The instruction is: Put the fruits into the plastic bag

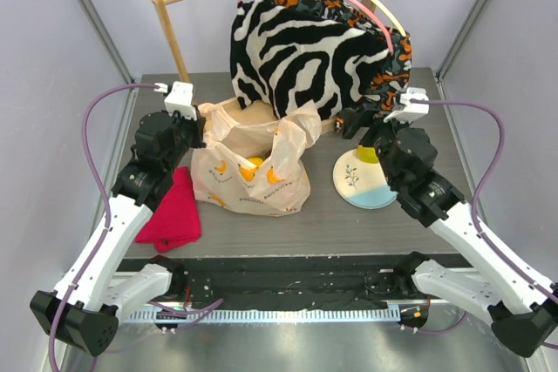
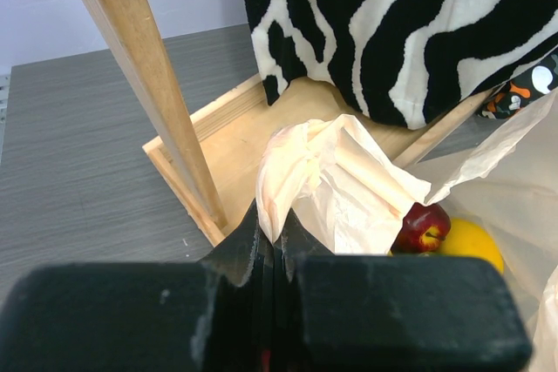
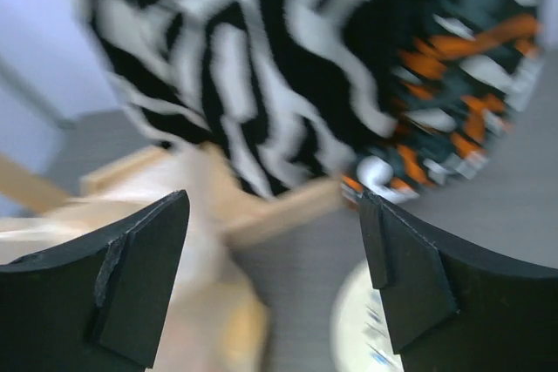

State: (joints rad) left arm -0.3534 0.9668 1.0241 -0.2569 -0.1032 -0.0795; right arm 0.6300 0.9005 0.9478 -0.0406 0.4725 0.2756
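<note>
Your left gripper is pressed together on a crumpled handle of the bag, pinching the thin plastic between its fingertips just beside the wooden rack. Past that handle, inside the bag's mouth, you see a dark red apple touching a yellow fruit. From above, the bag sits mid-table with its mouth turned toward the rack's base, and yellow shows through the opening.

Your right gripper is spread wide, with nothing between its fingers. Its view is blurred, but it faces the zebra garment, with the rim of the plate low in the frame. In the top view that gripper hovers over the far edge of the plate, right of the bag and apart from it.

A yellow-green thing lies on the plate, half hidden by the arm; you cannot tell what it is. A red cloth lies on the table beside your left arm.
</note>
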